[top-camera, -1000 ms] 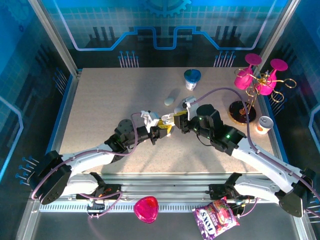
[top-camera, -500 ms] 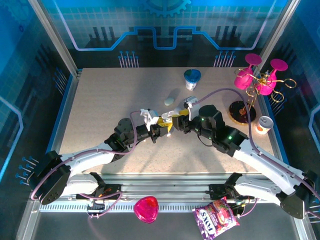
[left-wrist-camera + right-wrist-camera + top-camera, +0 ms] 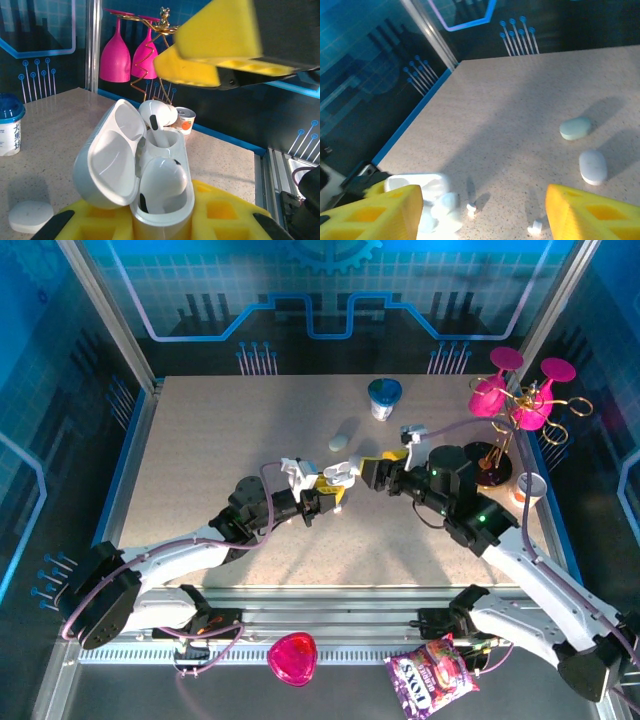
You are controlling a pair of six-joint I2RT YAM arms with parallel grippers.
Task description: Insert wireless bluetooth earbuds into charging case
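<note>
While the left gripper (image 3: 322, 495) has its jaws clamped on the open charging case (image 3: 107, 165), two earbuds (image 3: 161, 180) sit inside it. The right gripper (image 3: 370, 470) hangs just right of it, jaws released.

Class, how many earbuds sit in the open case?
2: one small white plastic earbud in the near socket of the glossy white charging case, a second earbud stem down in its far socket.

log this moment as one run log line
left gripper: shut on charging case | charging case: lid open | earbuds: two in its wells | right gripper: open, empty
</note>
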